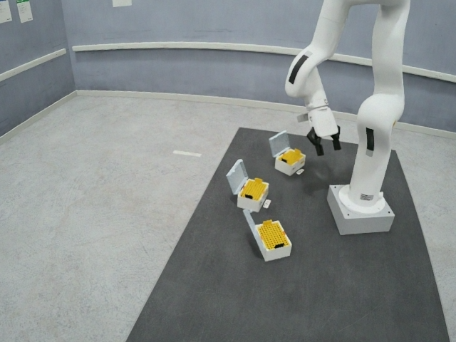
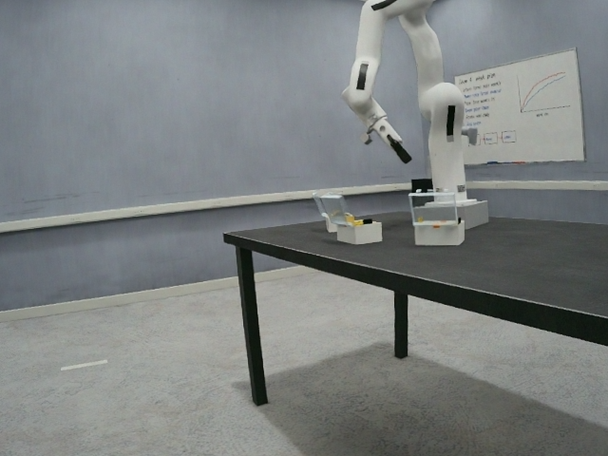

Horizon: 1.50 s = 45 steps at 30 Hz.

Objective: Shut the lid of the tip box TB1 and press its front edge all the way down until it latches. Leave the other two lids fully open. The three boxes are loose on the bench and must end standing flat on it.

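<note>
Three white tip boxes with yellow tip racks stand flat on the dark bench (image 1: 294,294) (image 2: 515,259), all with their lids raised. The far box (image 1: 291,160) has its lid (image 1: 278,143) up. So do the middle box (image 1: 252,194) (image 2: 359,232) with its lid (image 1: 236,177) (image 2: 335,202) and the near box (image 1: 274,239) (image 2: 438,234) with its lid (image 1: 250,222) (image 2: 432,208). Small white tags (image 1: 300,171) (image 1: 266,203) lie by the far and middle boxes; I cannot read which box is TB1. My gripper (image 1: 328,147) (image 2: 400,151) is open and empty. It hangs in the air to the right of the far box, well above the bench.
The arm's white base block (image 1: 359,216) (image 2: 471,213) stands on the bench right of the boxes. The bench's left edge runs close to the boxes' raised lids. A whiteboard (image 2: 520,107) hangs on the wall behind.
</note>
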Motion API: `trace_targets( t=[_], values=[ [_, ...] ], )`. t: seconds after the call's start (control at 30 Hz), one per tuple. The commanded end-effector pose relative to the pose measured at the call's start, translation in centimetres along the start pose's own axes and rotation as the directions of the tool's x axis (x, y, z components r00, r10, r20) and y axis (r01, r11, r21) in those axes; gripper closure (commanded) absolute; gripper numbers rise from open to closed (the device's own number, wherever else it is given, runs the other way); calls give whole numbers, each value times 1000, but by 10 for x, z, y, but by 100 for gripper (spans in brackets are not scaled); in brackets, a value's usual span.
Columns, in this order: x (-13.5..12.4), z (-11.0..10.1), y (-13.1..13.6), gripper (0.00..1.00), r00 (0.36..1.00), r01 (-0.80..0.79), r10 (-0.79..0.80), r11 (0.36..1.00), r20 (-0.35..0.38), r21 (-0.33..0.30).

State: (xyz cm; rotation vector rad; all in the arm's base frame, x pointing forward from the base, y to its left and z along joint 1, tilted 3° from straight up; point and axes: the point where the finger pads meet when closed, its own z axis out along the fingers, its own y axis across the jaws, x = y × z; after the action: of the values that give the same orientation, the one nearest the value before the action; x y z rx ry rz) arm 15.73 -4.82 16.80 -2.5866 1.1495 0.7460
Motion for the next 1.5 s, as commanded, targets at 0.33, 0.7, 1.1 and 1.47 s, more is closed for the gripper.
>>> trace_targets(
  t=[0.33, 0.7, 1.1, 1.47],
  values=[
    [25, -7, 37, 0, 962, -197, 172, 974, -210, -109],
    [50, -22, 56, 0, 866, -346, 284, 935, -411, -81],
    [73, -41, 63, 0, 729, -439, 378, 898, -571, 35],
    [94, -65, 53, 0, 554, -458, 494, 853, -671, 250]
  ],
)
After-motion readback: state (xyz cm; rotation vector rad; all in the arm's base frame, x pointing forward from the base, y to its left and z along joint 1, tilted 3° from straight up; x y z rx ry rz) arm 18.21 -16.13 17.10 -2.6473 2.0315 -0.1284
